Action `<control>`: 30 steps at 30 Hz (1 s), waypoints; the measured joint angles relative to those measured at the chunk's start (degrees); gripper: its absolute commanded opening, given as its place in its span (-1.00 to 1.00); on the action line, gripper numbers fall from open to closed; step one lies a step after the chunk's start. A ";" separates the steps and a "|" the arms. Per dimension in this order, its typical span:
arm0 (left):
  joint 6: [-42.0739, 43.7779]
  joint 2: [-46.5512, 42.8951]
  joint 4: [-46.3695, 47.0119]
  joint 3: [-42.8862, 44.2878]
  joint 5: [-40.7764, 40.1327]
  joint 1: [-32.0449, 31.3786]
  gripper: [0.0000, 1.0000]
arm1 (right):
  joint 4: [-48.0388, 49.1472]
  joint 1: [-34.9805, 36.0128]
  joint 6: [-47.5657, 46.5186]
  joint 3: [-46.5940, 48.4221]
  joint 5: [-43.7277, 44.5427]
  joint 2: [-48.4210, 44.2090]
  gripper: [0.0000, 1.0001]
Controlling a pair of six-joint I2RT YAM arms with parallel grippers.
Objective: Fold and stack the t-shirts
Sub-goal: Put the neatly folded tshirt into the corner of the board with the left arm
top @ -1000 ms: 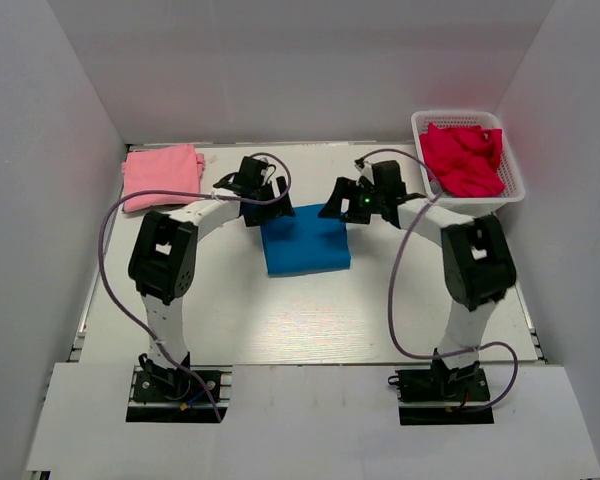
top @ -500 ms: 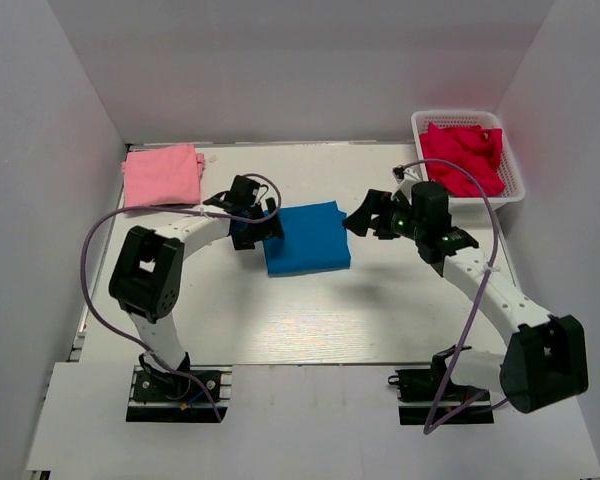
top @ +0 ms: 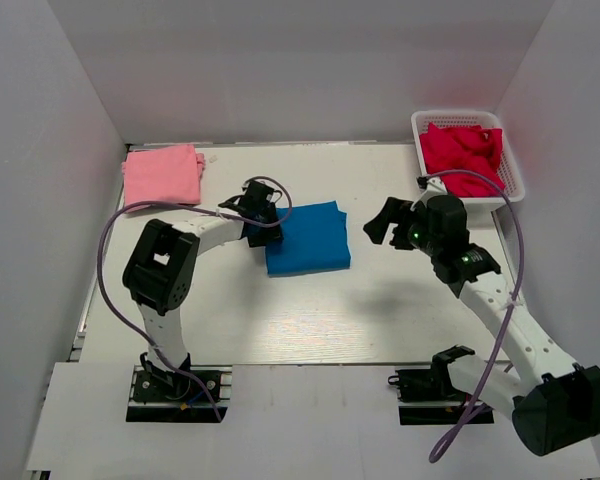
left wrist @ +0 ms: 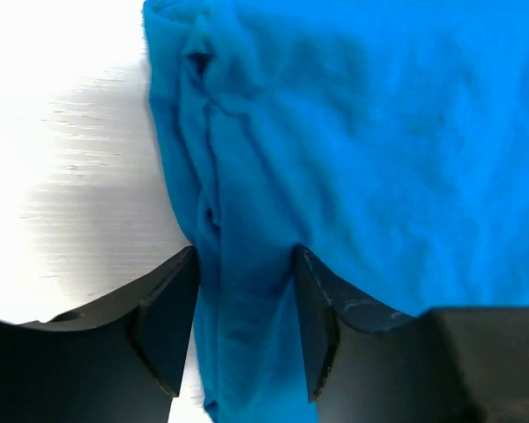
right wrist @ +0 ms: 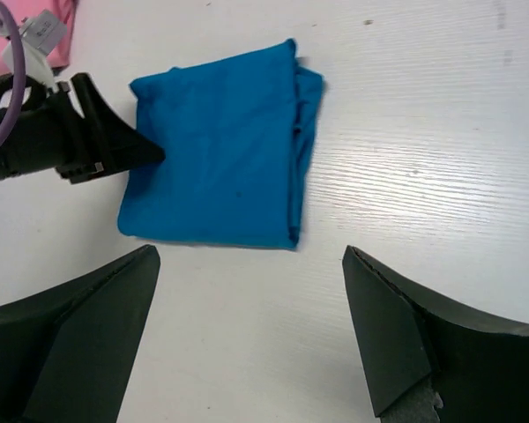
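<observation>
The blue t-shirt (top: 307,238) lies folded in a rectangle at the table's middle, also seen in the right wrist view (right wrist: 213,150). My left gripper (top: 263,220) is at its left edge. In the left wrist view the jaws (left wrist: 245,257) are half closed around a ridge of the blue cloth (left wrist: 247,291), which fills the gap between them. My right gripper (top: 386,222) hangs open above the table to the right of the shirt, with nothing between its fingers (right wrist: 249,256). The pink t-shirt (top: 162,176) lies folded at the back left.
A white basket (top: 512,170) at the back right holds crumpled red clothing (top: 462,158). White walls close in the table on the left, back and right. Purple cables loop from both arms.
The left gripper moved from the shirt's back edge to its left edge and narrowed its jaws on the cloth. The right arm drew back to the right, away from the shirt.
</observation>
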 measured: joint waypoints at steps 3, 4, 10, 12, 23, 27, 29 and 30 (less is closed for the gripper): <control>-0.26 1.77 -0.61 1.99 -2.71 -1.05 -0.15 | -1.75 -0.02 -0.48 -0.44 4.04 -2.97 0.81; -0.26 2.69 -0.76 3.19 -3.15 -1.27 -0.25 | -2.29 -0.04 -0.61 -0.52 5.09 -4.09 0.81; 0.48 7.58 -0.24 9.46 -3.21 -1.05 -1.00 | -4.46 -0.04 -0.94 -0.59 8.98 -7.56 0.81; 1.97 8.50 -0.94 11.15 -3.85 -0.94 -1.00 | -4.85 -0.04 -1.16 -0.85 10.19 -8.07 0.81; 20.79 11.76 -11.39 25.40 -23.89 0.46 -1.00 | -5.16 -0.04 -2.47 -2.69 13.53 -8.57 0.81; 27.08 11.43 -10.95 28.48 -29.88 2.89 -1.00 | -3.34 -0.04 -2.89 -4.39 13.92 -7.89 0.81; 29.66 11.30 -10.38 28.92 -31.52 4.44 -1.00 | -2.03 -0.04 -3.21 -5.29 14.16 -7.02 0.81; 30.99 11.28 -10.16 29.18 -32.15 5.38 -1.00 | -1.55 -0.04 -3.32 -5.64 14.27 -6.38 0.81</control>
